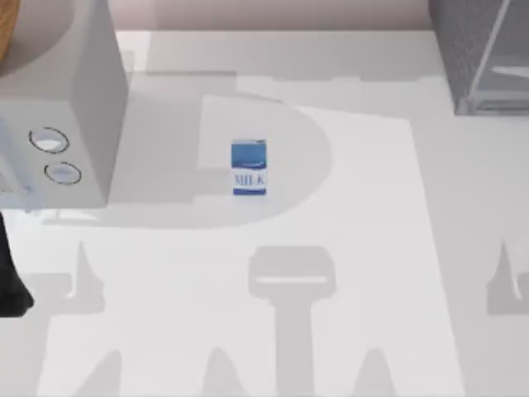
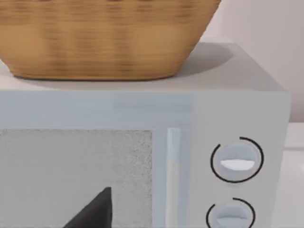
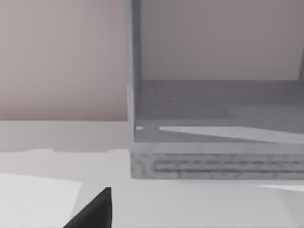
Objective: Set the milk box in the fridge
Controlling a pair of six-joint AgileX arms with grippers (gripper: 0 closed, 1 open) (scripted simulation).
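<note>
Milk box [image 1: 249, 168] upright mid-desk [image 1: 372, 273], well apart from the fridge [image 1: 483, 54] at far right. My left wrist view adds a wicker basket [image 2: 104, 38] atop the microwave [image 2: 237, 109]; basket contents hidden. Right wrist view: fridge interior bare. Cannot tell the state of my fingers.

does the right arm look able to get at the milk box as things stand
Probably yes: the milk box stands upright alone mid-table, nothing beside it, the fridge far off at the right rear.

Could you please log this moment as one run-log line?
milk box: upright, mid-table, untouched | fridge: table's far right | microwave: left, basket on top | task: not started
</note>
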